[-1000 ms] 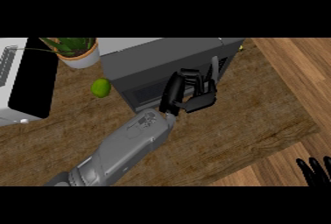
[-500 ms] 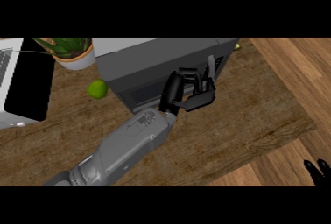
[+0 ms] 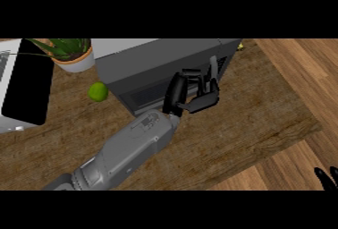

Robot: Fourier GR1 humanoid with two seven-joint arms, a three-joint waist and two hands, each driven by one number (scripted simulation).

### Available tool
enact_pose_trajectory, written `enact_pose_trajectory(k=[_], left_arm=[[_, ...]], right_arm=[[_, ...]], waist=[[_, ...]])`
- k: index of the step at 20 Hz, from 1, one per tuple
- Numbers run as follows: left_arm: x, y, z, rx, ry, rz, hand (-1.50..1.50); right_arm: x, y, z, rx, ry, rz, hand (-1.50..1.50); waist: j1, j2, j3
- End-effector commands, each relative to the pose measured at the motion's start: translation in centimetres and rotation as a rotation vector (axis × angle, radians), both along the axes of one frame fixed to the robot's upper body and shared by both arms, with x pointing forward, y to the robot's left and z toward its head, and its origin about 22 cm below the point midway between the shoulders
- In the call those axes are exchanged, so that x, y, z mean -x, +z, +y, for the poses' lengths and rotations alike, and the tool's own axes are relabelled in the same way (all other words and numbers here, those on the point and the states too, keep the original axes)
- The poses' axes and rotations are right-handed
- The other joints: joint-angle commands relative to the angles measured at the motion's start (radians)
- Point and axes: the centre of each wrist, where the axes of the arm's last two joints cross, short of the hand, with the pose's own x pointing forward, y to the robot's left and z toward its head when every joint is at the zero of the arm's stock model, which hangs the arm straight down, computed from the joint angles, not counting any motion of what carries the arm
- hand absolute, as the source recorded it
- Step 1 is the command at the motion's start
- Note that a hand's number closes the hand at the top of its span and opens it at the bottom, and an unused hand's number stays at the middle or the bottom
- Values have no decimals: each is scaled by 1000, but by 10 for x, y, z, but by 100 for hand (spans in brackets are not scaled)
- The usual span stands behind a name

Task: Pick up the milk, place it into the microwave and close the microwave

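The milk is not showing anywhere, so I cannot tell where it is. The left hand (image 3: 195, 91), fingers spread and straightening, is at the microwave (image 3: 158, 62) front.

Only fingertips of the right hand (image 3: 326, 176) show at the lower right edge.

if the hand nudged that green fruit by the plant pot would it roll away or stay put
The green fruit looks round and smooth, so it would probably roll. It lies free on the flat wooden counter, with only the plant pot and the microwave nearby to stop it.
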Motion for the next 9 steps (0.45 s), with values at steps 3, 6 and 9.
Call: enact_pose_trajectory(k=[3, 6, 9], left_arm=[[-17, 15, 0, 5, 14, 2, 150], [-16, 11, 0, -8, 14, -4, 150], [-18, 8, 3, -9, 25, 3, 150]], right_arm=[[3, 5, -3, -5, 31, 3, -150], [5, 7, -3, -5, 43, 13, -150], [6, 11, -2, 2, 58, 2, -150]], waist=[[-18, 13, 0], [-14, 12, 0], [-20, 14, 0]])
